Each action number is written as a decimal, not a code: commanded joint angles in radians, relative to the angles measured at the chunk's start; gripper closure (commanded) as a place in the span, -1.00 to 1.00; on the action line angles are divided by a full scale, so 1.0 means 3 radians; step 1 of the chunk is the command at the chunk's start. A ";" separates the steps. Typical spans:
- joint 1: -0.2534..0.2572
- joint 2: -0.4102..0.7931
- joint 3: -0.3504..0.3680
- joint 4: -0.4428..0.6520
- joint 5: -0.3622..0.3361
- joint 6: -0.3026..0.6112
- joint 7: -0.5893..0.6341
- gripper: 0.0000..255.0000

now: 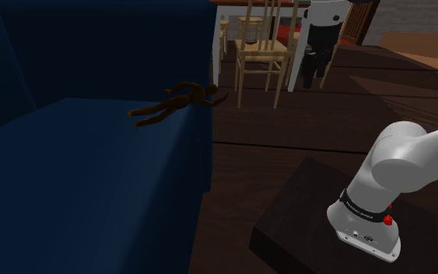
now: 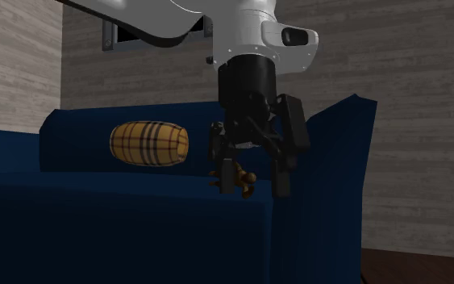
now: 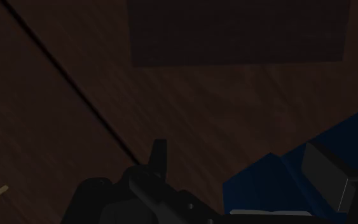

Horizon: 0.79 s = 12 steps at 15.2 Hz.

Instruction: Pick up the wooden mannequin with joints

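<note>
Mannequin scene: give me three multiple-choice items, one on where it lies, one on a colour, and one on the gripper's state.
1. Where does the mannequin lie?
A. on a shelf
B. on the blue sofa, on its seat near the end
C. in a drawer

2. What does the roll cushion look like?
A. plain red
B. tan plaid
C. green dots

3. How is the gripper?
A. open, holding nothing
B. shut on the mannequin
C. shut on the cushion

1 B: the shoulder view shows it stretched out on the seat.
2 B: dark and light lines cross on tan.
3 A: the fingers stand apart, and the shoulder view shows it away from the mannequin.
</note>
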 commanded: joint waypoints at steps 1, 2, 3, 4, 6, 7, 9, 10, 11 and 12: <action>0.0000 0.0000 0.0000 0.0000 0.0000 0.0000 0.0000 -1.00; 0.0046 0.0106 -0.0009 0.0056 0.0001 0.0074 -0.0084 -1.00; 0.0092 0.0212 -0.0016 0.0114 0.0004 0.0144 -0.0168 -1.00; 0.0139 0.0317 -0.0023 0.0175 0.0008 0.0211 -0.0251 -1.00; 0.0229 0.0523 -0.0031 0.0305 0.0020 0.0333 -0.0419 -1.00; 0.0273 0.0624 -0.0033 0.0373 0.0028 0.0389 -0.0504 -1.00; 0.0360 0.0823 -0.0033 0.0515 0.0049 0.0491 -0.0672 -1.00; 0.0403 0.0920 -0.0031 0.0589 0.0060 0.0537 -0.0756 -1.00; 0.0444 0.1016 -0.0028 0.0664 0.0073 0.0580 -0.0841 -1.00; 0.0485 0.1111 -0.0023 0.0741 0.0087 0.0619 -0.0925 -1.00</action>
